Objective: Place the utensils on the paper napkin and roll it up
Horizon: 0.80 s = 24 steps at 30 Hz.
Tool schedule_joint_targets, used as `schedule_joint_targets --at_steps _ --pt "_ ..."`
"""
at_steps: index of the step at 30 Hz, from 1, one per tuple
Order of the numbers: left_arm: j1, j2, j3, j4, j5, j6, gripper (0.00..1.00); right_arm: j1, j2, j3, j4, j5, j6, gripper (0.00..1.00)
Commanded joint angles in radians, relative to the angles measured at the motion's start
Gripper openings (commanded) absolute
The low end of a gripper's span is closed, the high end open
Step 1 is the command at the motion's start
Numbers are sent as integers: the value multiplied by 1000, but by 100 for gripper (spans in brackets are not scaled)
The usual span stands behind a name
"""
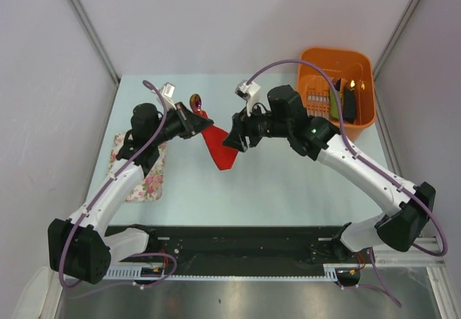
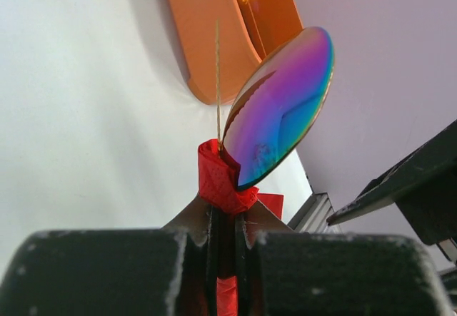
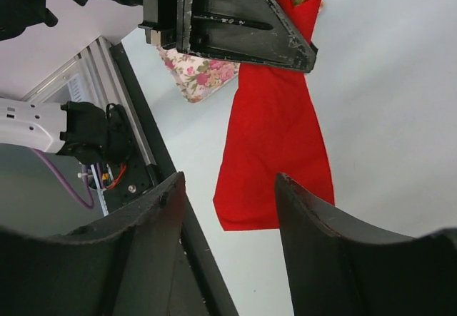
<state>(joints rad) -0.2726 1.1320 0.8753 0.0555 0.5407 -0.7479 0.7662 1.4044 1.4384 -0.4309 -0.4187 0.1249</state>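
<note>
Pinching the bright red paper napkin roll (image 2: pixel 218 180) just under the iridescent spoon bowl (image 2: pixel 282 105), left gripper (image 2: pixel 227 223) is clamped on it, right gripper (image 3: pixel 228 187) has its 2 fingers spread; paper looks floppy and tearable, so I'd grab mid-roll gently.

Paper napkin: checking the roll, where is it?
In the top view the paper napkin is at centre, its far end pinched in the left tool, the open right tool just right of it.

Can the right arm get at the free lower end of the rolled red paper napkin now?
Probably yes. The right gripper has its jaws open just short of the rolled red paper napkin, nothing between; the left gripper clamps only its other end.
</note>
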Motion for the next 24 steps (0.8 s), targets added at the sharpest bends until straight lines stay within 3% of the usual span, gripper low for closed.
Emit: schedule_joint_targets --at_steps 1,9,17,24 --pt "-4 -31 59 27 -25 -7 0 28 42 10 69 18 30 57" --pt "-7 -46 34 144 77 -90 0 47 87 -16 93 -11 28 58" --pt "-7 -69 4 254 180 -139 0 -5 71 -90 182 -178 91 74" --pt "-7 -71 -24 352 254 -191 0 -31 58 -119 273 -320 134 69"
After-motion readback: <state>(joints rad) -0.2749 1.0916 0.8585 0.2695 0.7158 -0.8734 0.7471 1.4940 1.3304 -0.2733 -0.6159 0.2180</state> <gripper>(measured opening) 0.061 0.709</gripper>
